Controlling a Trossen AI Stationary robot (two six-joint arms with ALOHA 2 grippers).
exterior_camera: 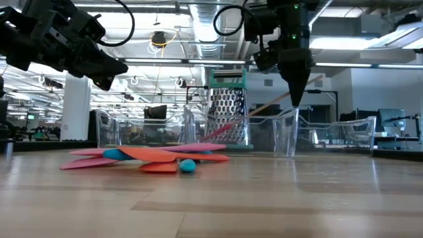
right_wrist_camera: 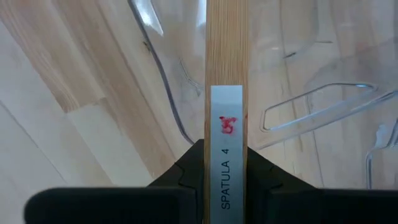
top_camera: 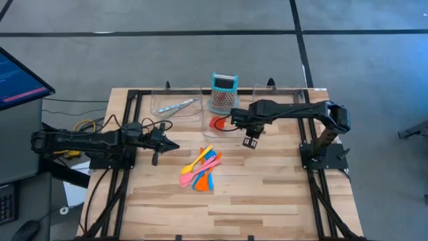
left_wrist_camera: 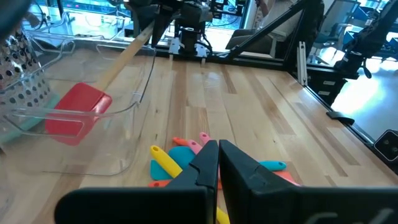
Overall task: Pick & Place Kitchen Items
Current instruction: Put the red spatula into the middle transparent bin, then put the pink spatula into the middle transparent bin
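Wooden table [top_camera: 267,201] carries 3 clear trays; the right end effector [right_wrist_camera: 225,163] clamps 1 red spatula [left_wrist_camera: 78,112] by its wooden handle, blade inside a tray [left_wrist_camera: 134,106]. Left end effector [left_wrist_camera: 218,163], closed and empty, hovers beside the utensil pile [top_camera: 200,171]. 1 tongs [top_camera: 177,107] lies in another tray [top_camera: 175,112].

A white sticker with words on a wooden handle

The white label [right_wrist_camera: 226,146] on the wooden spatula handle [right_wrist_camera: 226,43] said "SPATULA 4" in dark letters, running along the handle. Above the words was a small red mark, too smudged to read. The blue computer screen [top_camera: 17,77] beside the table had lines of writing, but they were too tiny to read.
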